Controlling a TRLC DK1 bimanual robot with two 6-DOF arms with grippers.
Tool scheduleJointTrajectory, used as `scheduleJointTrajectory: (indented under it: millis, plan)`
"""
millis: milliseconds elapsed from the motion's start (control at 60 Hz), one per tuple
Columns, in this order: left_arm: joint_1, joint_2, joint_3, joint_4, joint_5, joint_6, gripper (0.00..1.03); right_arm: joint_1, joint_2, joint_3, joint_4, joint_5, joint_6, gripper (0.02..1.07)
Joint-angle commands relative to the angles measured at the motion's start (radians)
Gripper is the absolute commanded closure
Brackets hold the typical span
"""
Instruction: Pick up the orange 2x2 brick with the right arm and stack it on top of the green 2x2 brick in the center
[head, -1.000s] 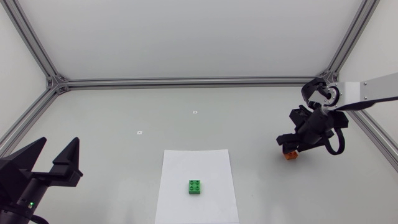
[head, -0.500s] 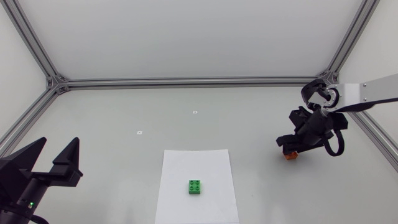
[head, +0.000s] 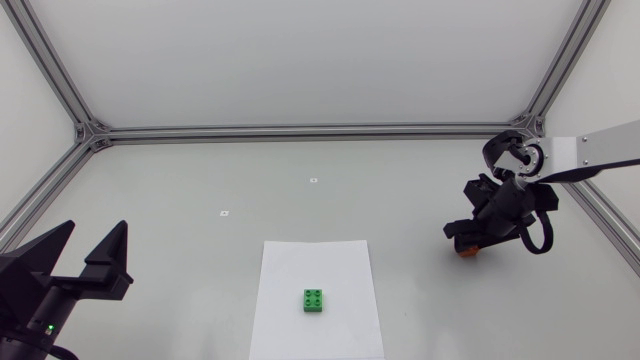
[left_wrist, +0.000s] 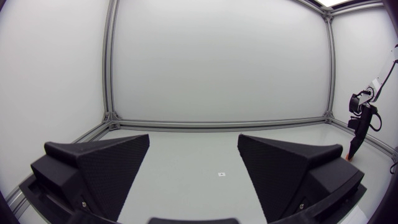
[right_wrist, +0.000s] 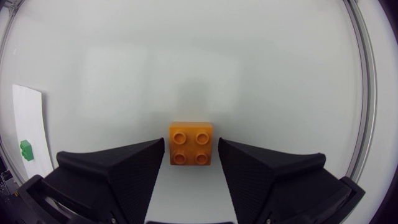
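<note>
Pale grey tabletop carries the orange brick (right_wrist: 190, 144), well right of the green brick (head: 314, 300), between the right gripper's (head: 470, 238) parted fingers, not yet clamped. Likely light, rigid, slick plastic; its flat opposite sides suit pinching. The left gripper (left_wrist: 194, 140) gapes empty.

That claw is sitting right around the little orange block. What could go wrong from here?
The right gripper is open around the orange brick with slim gaps; closing off-centre could nudge or twist it. The green brick sits far off on the white sheet, so a weak grip might drop the orange one on the way.
</note>
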Motion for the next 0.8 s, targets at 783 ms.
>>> scheduleJointTrajectory:
  millis: [783]
  plan:
    - [0.002, -0.006, -0.041, -0.010, 0.001, 0.005, 0.04, -0.002, -0.013, -0.030, 0.021, -0.015, -0.014, 0.54]
